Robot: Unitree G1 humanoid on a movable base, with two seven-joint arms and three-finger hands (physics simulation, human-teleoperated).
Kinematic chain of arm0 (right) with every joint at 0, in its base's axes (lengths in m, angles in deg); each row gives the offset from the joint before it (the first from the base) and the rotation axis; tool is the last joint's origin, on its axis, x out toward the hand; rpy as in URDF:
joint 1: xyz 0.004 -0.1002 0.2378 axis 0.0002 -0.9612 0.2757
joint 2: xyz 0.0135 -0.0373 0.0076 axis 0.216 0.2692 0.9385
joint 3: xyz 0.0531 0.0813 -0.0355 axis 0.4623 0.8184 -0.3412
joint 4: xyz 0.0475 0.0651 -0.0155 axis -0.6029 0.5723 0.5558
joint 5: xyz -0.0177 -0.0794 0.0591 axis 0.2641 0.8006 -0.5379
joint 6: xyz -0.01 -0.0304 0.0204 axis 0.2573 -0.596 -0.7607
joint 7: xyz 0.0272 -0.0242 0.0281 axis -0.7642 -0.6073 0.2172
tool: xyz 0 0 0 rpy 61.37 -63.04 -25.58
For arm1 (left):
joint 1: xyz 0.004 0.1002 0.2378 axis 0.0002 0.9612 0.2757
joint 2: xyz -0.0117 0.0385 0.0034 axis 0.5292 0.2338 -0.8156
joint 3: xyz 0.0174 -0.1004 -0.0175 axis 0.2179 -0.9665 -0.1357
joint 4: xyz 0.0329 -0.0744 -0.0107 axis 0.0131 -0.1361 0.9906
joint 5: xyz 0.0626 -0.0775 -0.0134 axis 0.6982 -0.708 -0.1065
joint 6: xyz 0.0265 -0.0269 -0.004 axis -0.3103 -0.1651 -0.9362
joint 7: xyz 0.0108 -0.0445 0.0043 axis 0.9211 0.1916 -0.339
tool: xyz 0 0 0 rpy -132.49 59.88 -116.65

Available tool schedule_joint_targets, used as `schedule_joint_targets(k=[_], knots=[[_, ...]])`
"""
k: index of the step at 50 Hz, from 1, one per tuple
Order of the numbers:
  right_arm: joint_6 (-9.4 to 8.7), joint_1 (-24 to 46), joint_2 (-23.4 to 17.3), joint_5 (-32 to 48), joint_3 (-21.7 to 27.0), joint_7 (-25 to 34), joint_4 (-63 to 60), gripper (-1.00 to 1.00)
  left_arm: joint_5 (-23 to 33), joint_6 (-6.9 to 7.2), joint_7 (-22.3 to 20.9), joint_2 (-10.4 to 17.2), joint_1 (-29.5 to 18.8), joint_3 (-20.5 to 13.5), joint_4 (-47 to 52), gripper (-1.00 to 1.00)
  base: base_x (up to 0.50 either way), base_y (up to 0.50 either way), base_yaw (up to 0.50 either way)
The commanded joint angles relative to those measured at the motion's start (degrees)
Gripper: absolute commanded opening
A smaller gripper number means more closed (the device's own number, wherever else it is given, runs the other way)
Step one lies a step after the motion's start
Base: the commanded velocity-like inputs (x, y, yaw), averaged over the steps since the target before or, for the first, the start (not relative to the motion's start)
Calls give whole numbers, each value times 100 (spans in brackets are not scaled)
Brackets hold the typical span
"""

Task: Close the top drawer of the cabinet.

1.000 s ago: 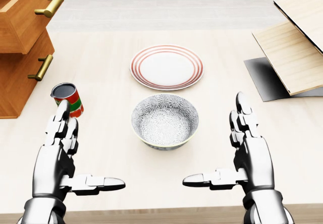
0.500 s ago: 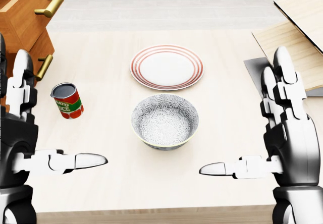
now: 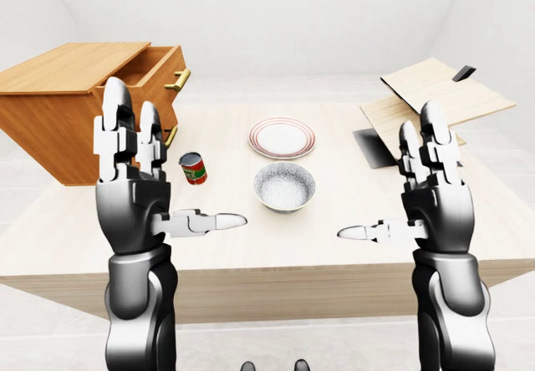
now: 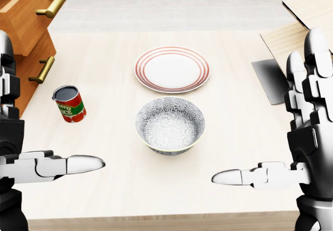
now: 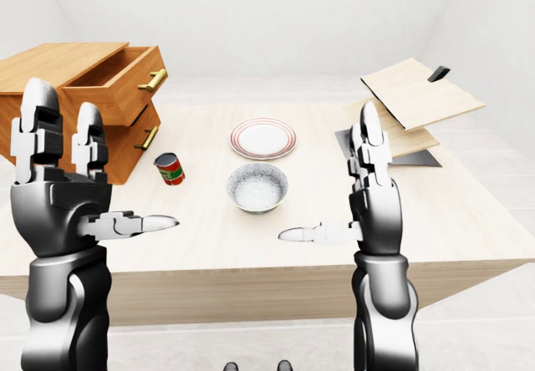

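A wooden cabinet stands on the table's left side. Its top drawer is pulled out, brass handle facing right; the lower drawer is pushed in. My left hand is raised in front of the cabinet, fingers upright and thumb pointing right, open and holding nothing. It does not touch the drawer. My right hand mirrors it on the right side, open and empty.
A red tomato can stands near the cabinet's lower drawer. A patterned bowl and a red-rimmed plate sit mid-table. Stacked wooden boards over a dark sheet lie at the right. The table's near edge runs below my hands.
Both hands have risen and spread apart toward the head view's left and right edges, staying open. The table's things and the drawer have not moved.
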Motion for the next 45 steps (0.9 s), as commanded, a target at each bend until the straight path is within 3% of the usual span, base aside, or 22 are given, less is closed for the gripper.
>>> schedule_joint_targets(k=[1, 12, 13, 19, 35, 45], knots=[[0, -72, -15, 87, 4, 46, -524, 100, 68, 0, 3, 29, 43, -14, -82, 100, 0, 0, 0], [0, -50, 15, 160, 44, 144, -732, 100, 181, 0, 52, 54, -86, -69, -177, 100, 0, 0, 0], [0, -96, 36, 151, 60, 153, -702, 100, 414, 0, 109, 140, -81, 20, -269, 100, 0, 0, 0], [0, -194, -5, 297, 16, 195, -689, 100, 336, 0, 86, 28, -60, -80, -278, 100, 0, 0, 0], [0, -217, 113, 254, 70, 215, -696, 100, 314, 0, -4, 17, 169, -63, -295, 100, 0, 50, 0], [0, -148, 79, 297, 66, 217, -653, 100, 311, 0, -4, 19, 72, -87, -273, 100, 0, 50, 0]])
